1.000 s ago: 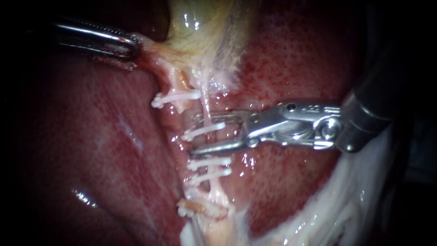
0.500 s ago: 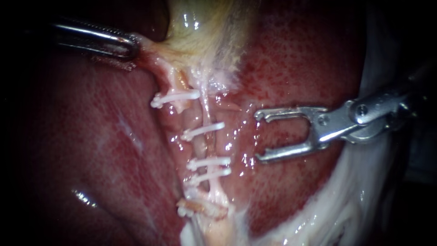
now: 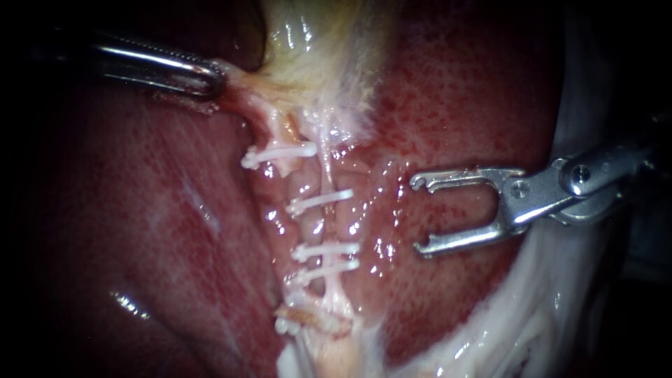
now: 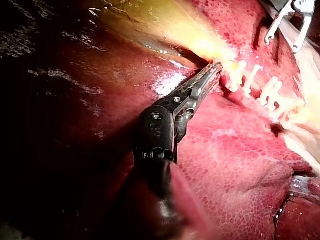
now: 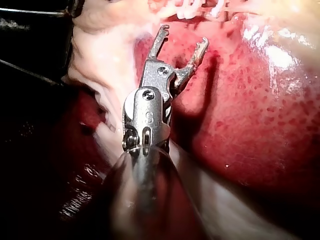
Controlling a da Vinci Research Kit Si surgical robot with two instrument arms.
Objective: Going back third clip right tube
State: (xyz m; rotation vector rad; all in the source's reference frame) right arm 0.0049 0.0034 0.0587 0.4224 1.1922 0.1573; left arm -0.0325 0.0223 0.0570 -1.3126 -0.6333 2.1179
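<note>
The right tube (image 3: 326,171) is a thin pale strand running down the middle of the endoscope view, and three white clips cross it: one (image 3: 320,201) above a close pair (image 3: 326,250) (image 3: 323,269). The thicker left tube (image 3: 281,133) bears one clip (image 3: 278,153). My right instrument (image 3: 421,215) has its jaws open and empty over the liver (image 3: 448,112), well to the right of the clips; the right wrist view shows its jaws (image 5: 183,36) apart, short of the clips (image 5: 200,7). My left instrument (image 3: 208,75) is shut on the gallbladder's (image 3: 315,49) pale neck tissue, also in the left wrist view (image 4: 214,70).
Dark red liver (image 3: 161,224) lies left of the tubes. White fatty tissue (image 3: 532,315) lines the lower right under the right instrument's shaft. A further white clip (image 3: 285,324) sits low on the tube stump. The left wrist view shows the clip row (image 4: 257,85) beyond the left instrument's jaws.
The right instrument's open jaws have drawn back to the right off the right tube, leaving the top clip on it. The left instrument has moved slightly right and keeps its hold.
</note>
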